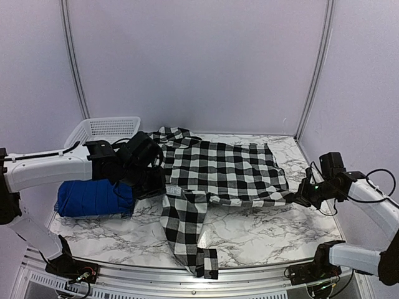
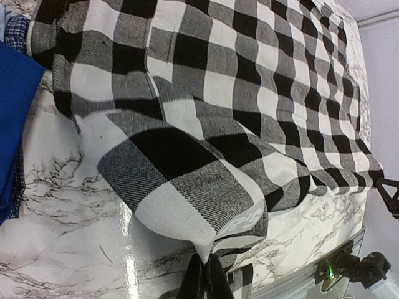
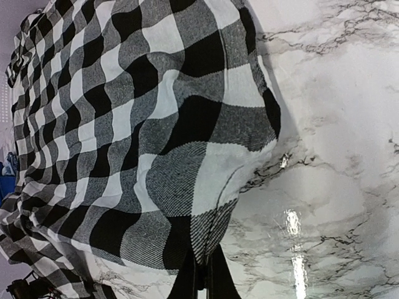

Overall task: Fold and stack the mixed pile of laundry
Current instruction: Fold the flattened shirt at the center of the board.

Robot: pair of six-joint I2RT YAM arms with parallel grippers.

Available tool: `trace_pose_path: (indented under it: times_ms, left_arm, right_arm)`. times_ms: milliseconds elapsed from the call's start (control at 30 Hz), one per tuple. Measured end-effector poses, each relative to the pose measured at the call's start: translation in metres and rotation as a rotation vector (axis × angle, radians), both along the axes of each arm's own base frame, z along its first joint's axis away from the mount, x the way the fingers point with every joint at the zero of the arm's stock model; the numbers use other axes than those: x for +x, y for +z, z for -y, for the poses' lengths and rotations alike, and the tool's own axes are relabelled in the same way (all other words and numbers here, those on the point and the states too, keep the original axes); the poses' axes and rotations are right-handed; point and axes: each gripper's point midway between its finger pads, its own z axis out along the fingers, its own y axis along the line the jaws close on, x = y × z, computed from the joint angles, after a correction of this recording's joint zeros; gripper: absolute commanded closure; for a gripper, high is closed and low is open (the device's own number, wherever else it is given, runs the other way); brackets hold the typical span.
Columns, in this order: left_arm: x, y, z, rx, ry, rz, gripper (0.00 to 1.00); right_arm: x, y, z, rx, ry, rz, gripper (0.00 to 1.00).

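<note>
The black-and-white buffalo-check flannel shirt point(image 1: 218, 168) lies spread across the middle of the white marble-patterned table point(image 1: 262, 233), with one sleeve trailing toward the near edge. The left gripper point(image 2: 202, 269) is pinched tight on the shirt's left edge and the right gripper point(image 3: 201, 269) on its right edge, both raised above the tabletop. A bundled royal-blue shirt point(image 1: 93, 198) sits just left of the flannel, and a white plastic lattice basket point(image 1: 103, 129) stands behind it at the far-left corner.

The check shirt point(image 1: 218, 171) has big black and white squares, with grey squares where the two colours cross. The blue shirt point(image 1: 93, 198) is plain royal blue. The cloth point(image 2: 17, 31) has a small navy check. The basket point(image 1: 103, 129) is white. The table point(image 1: 262, 230) is white marble with grey veins.
</note>
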Motion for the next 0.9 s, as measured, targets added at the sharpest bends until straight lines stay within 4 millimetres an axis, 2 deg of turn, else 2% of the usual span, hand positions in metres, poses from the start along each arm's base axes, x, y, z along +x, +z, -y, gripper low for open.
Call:
trace_pose_path:
  times_ms: [133,233,567,700,900]
  left_arm:
    - [0.027,0.002,-0.013,0.02,0.045,-0.006,1.0]
    - [0.046,0.001,-0.015,0.038,0.05,-0.013,1.0]
    - [0.113,0.006,0.007,0.056,-0.005,0.013,1.0]
    - [0.136,-0.004,0.005,0.065,-0.005,-0.004,1.0]
    - [0.161,-0.025,-0.007,0.081,0.001,-0.049,1.0]
  right_arm:
    - [0.016,0.007,0.002,-0.011,-0.011,-0.001,1.0]
    - [0.028,0.006,0.002,-0.01,-0.014,-0.009,1.0]
    - [0.073,-0.003,0.003,-0.026,-0.021,-0.047,1.0]
    - [0.095,-0.004,0.002,-0.03,-0.019,-0.048,1.0]
    - [0.131,-0.01,0.001,-0.036,-0.005,-0.048,1.0]
